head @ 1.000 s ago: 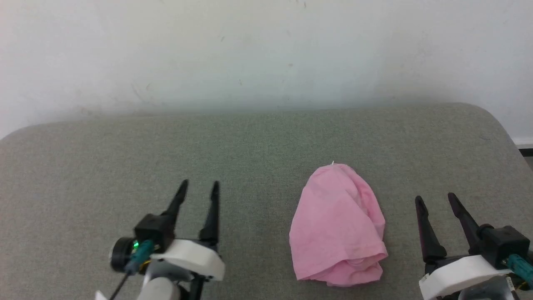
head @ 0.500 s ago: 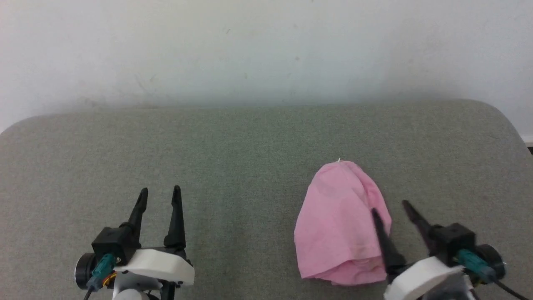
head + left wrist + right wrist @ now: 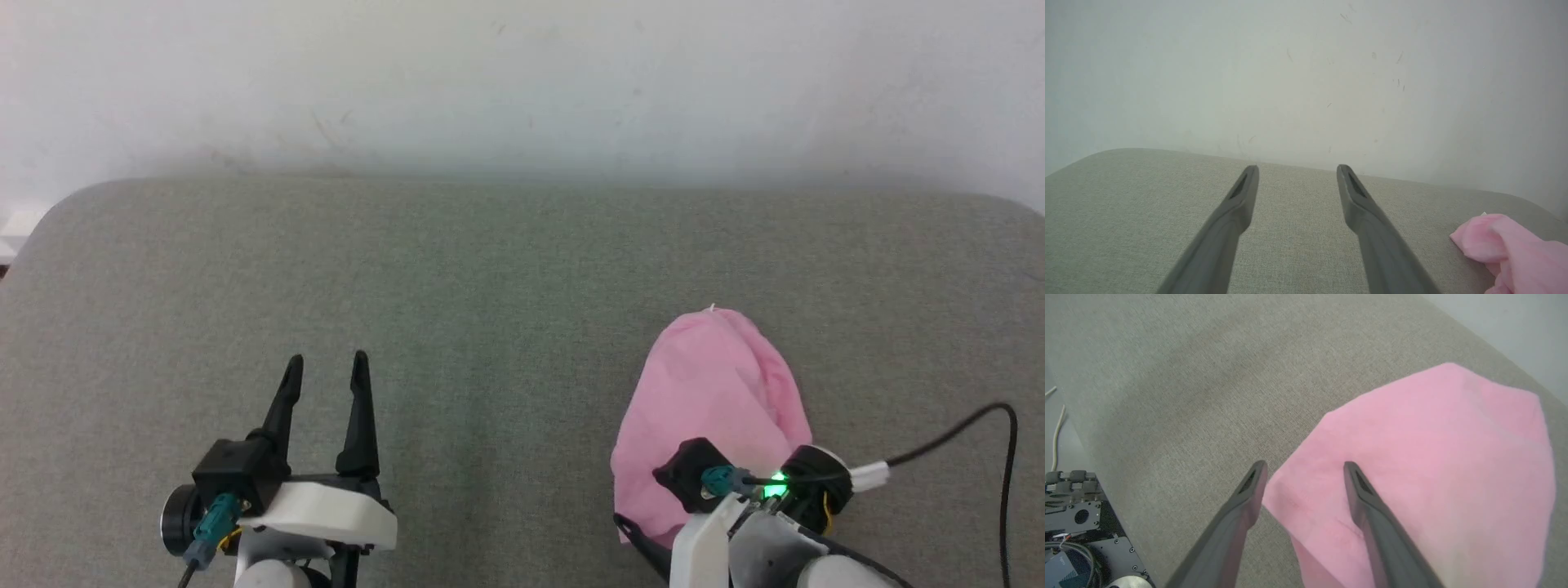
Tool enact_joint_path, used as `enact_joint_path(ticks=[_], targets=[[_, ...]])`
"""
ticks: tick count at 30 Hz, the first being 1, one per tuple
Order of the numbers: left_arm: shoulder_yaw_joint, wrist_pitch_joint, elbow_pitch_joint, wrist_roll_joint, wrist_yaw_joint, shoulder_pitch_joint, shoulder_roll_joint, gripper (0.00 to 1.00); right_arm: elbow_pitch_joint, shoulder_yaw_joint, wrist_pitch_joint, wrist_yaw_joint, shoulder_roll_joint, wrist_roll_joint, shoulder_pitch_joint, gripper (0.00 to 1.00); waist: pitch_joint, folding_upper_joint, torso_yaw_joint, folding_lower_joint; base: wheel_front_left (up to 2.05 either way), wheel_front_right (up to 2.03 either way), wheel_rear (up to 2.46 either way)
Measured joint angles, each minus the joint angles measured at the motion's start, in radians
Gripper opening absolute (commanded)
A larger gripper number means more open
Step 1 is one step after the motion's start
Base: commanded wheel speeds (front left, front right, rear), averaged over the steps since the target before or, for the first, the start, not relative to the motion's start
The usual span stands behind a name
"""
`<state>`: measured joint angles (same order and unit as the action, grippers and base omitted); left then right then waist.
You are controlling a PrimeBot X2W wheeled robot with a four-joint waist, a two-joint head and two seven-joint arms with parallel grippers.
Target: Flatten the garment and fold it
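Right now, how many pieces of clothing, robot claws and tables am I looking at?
Pink garment: 1
Two-fingered grippers: 2, the left gripper and the right gripper, both open
Grey padded surface: 1
Total: 4

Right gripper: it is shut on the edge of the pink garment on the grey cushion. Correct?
No. The right wrist view shows the right gripper open, fingers apart at the edge of the pink garment on the grey cushion.
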<state>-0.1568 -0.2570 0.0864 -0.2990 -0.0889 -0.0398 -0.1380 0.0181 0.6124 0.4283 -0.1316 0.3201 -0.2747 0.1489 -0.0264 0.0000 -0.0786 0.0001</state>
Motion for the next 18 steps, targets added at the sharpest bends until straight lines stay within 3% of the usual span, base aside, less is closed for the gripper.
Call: enact_joint_path(ticks=[10, 11, 13, 18], targets=[[0.015, 0.000, -0.007, 0.018, 0.011, -0.004, 0.037, 1.00, 0.243, 0.184, 0.109, -0.001, 0.035, -0.114, 0.115, 1.00, -0.037, 0.0001, -0.040, 0.0000, 0.00, 0.00, 0.00], [0.016, 0.000, -0.007, 0.019, 0.016, -0.004, 0.040, 1.00, 0.255, 0.195, 0.128, -0.001, 0.031, -0.125, 0.128, 0.87, -0.037, 0.0000, -0.041, -0.0001, 0.00, 0.00, 0.00], [0.020, 0.000, -0.004, 0.019, 0.018, -0.003, 0.044, 1.00, 0.276, 0.197, 0.148, -0.001, 0.022, -0.158, 0.139, 0.00, -0.034, 0.0000, -0.040, -0.0001, 0.00, 0.00, 0.00], [0.033, 0.000, 0.003, 0.025, 0.027, -0.002, 0.049, 1.00, 0.282, 0.211, 0.116, 0.002, 0.017, -0.172, 0.157, 0.00, -0.020, 0.0000, -0.027, 0.0000, 0.00, 0.00, 0.00]])
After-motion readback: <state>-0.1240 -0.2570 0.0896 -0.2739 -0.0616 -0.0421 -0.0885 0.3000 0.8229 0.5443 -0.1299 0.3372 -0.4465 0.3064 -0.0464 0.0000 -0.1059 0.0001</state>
